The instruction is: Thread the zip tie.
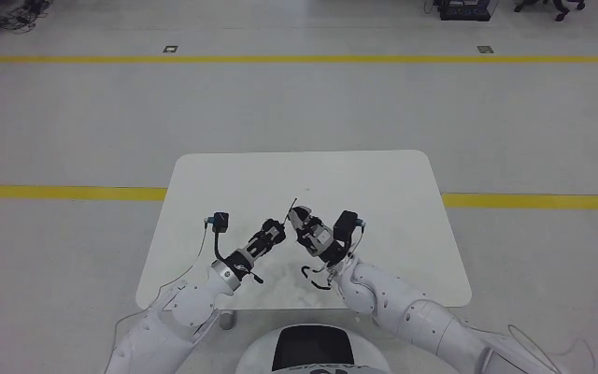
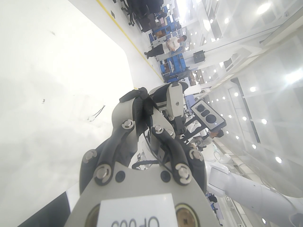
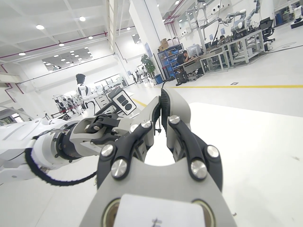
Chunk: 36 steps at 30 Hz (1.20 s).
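Well inside table (image 1: 383, 182) edges, left gripper (image 1: 277, 227) closed, right gripper (image 1: 296, 218) tight on zip tie (image 1: 291, 207)

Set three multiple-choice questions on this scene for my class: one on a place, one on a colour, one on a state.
1. Where are the two end effectors? A. Close together above the table. B. At opposite table corners. C. Above the floor stripe.
2. What colour is the zip tie? A. Yellow. B. White. C. Black.
3. How is the right end effector? A. Wide open. B. Shut on the zip tie. C. Lying on the table.
Answers: A, the left end effector nearly meets the right one. C, it is a thin black strip. B, its fingers press together on the strip.
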Each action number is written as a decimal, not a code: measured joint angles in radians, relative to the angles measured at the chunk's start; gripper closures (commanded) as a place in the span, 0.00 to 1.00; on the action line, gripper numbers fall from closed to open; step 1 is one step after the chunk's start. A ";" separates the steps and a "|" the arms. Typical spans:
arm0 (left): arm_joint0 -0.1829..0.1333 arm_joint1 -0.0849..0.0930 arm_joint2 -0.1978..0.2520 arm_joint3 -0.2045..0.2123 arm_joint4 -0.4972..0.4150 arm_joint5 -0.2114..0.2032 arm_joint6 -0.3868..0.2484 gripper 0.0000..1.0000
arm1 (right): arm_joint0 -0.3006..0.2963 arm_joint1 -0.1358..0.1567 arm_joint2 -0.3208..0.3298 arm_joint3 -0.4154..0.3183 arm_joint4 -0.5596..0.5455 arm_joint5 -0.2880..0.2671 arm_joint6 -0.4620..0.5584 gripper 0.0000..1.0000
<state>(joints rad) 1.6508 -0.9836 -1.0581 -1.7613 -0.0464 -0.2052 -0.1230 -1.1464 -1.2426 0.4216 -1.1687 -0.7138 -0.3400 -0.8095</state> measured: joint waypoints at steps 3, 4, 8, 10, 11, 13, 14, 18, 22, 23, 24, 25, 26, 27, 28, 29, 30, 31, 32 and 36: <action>0.000 0.000 0.000 0.000 0.000 0.000 0.000 1.00 | 0.000 0.001 0.000 0.003 0.004 0.000 -0.002 1.00; 0.000 0.000 0.000 0.000 0.000 0.000 0.000 1.00 | -0.001 0.001 0.000 0.005 0.005 0.000 -0.002 1.00; 0.000 0.000 0.000 0.000 0.000 0.000 0.000 1.00 | -0.001 0.001 0.000 0.005 0.009 0.000 0.001 1.00; 0.000 0.000 0.000 0.000 0.000 0.000 0.000 1.00 | -0.001 0.001 -0.001 0.005 0.010 0.000 0.002 1.00; 0.000 0.000 0.000 0.000 0.000 0.000 0.000 1.00 | -0.001 0.001 -0.001 0.005 0.011 0.000 0.003 1.00; 0.000 0.000 0.000 0.000 0.000 0.000 0.000 1.00 | -0.001 0.001 -0.003 0.005 0.012 0.000 0.004 1.00; 0.000 0.000 0.000 0.000 0.000 0.000 0.000 1.00 | -0.001 0.001 -0.004 0.005 0.013 0.000 0.005 1.00; 0.000 0.000 0.000 0.000 0.000 0.000 0.000 1.00 | 0.000 -0.001 -0.009 0.006 0.015 0.000 0.010 1.00; 0.000 0.000 0.000 0.000 0.000 0.000 0.000 1.00 | 0.004 -0.002 -0.015 0.007 0.019 0.000 0.015 1.00; 0.000 0.000 0.000 0.000 0.000 0.000 0.000 1.00 | 0.004 -0.002 -0.016 0.008 0.019 0.000 0.015 1.00; 0.000 0.000 0.000 0.000 0.000 0.000 0.000 1.00 | 0.005 -0.002 -0.016 0.008 0.020 0.000 0.015 1.00; 0.000 0.000 0.000 0.000 0.000 0.000 0.000 1.00 | 0.006 -0.002 -0.017 0.009 0.021 0.000 0.015 1.00; 0.000 0.000 0.000 0.000 0.000 0.000 0.000 1.00 | 0.006 -0.002 -0.018 0.010 0.021 0.000 0.016 1.00; 0.000 0.000 0.000 0.000 0.000 0.000 0.000 1.00 | 0.006 -0.002 -0.019 0.010 0.022 0.000 0.016 1.00; 0.000 0.000 0.000 0.000 0.000 0.000 0.000 1.00 | 0.007 -0.002 -0.020 0.011 0.023 0.000 0.017 1.00; 0.000 0.000 0.000 0.000 0.000 0.000 0.000 1.00 | 0.007 -0.002 -0.020 0.011 0.024 0.000 0.017 1.00; 0.000 0.000 0.000 0.000 0.000 0.000 0.000 1.00 | 0.007 -0.002 -0.021 0.011 0.025 0.000 0.018 1.00; 0.000 0.000 0.000 0.000 0.000 0.000 0.000 1.00 | 0.008 -0.003 -0.022 0.011 0.026 0.000 0.018 1.00; 0.000 0.000 0.000 0.000 0.000 0.000 0.000 1.00 | 0.008 -0.003 -0.022 0.011 0.026 0.000 0.018 1.00; 0.000 0.000 0.000 0.000 0.000 0.000 0.000 1.00 | 0.010 -0.003 -0.026 0.011 0.028 0.000 0.020 1.00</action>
<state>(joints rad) 1.6508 -0.9836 -1.0581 -1.7613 -0.0464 -0.2052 -0.1230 -1.1366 -1.2451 0.3955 -1.1581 -0.6856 -0.3400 -0.7897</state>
